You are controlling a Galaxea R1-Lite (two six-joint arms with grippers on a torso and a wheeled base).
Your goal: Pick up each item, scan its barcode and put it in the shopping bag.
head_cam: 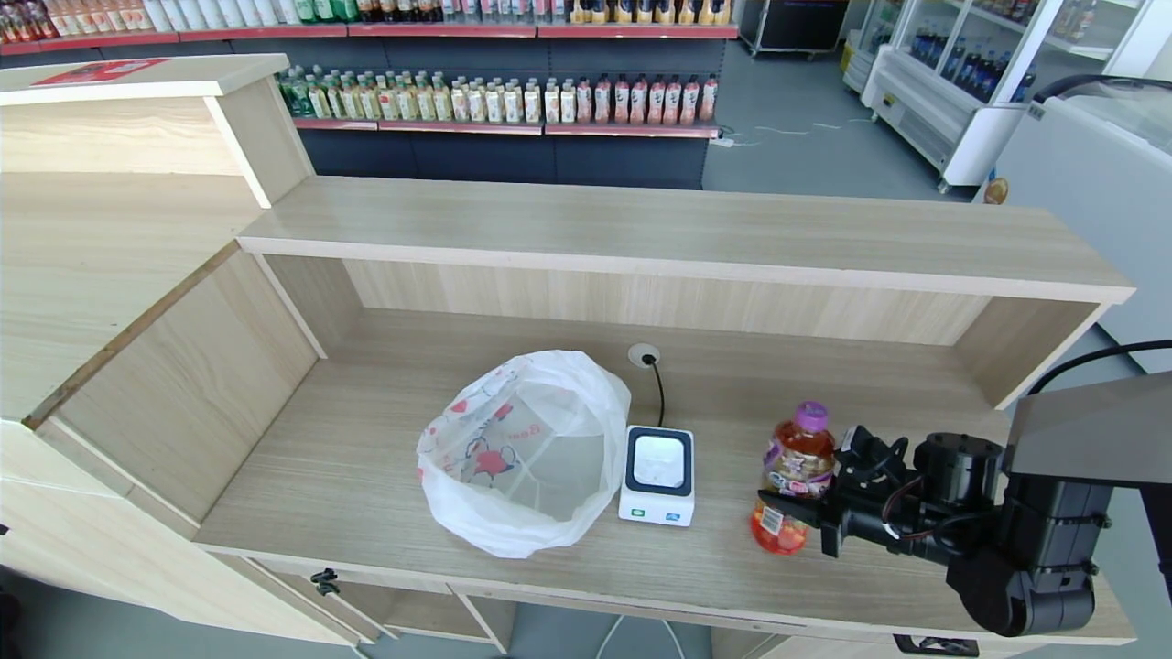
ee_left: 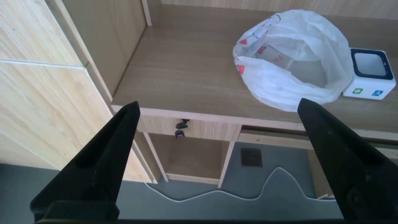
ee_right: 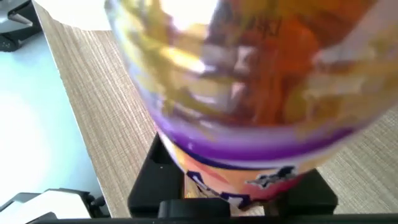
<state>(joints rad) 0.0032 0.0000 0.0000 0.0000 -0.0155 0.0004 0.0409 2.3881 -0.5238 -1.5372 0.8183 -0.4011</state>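
Toward the lower right of the head view we see the bottle (head_cam: pixel 795 476): clear plastic, orange drink inside, a purple cap, and a label printed in purple and yellow. Our right gripper (head_cam: pixel 798 509) pinches its lower body between black fingers; we cannot tell whether its base touches the counter (head_cam: pixel 366 476). Left of it sits the white scanner (head_cam: pixel 656 474), and just beside that the shopping bag (head_cam: pixel 522 453), mouth open. Our left gripper (ee_left: pixel 217 107) hangs with fingers spread wide, holding nothing.

The right gripper (head_cam: pixel 810 494) sat low at the right, seemingly clamped around the bottle (head_cam: pixel 798 455), while the left gripper (ee_left: pixel 217 158) hung with its fingers (ee_left: pixel 99 168) spread wide.
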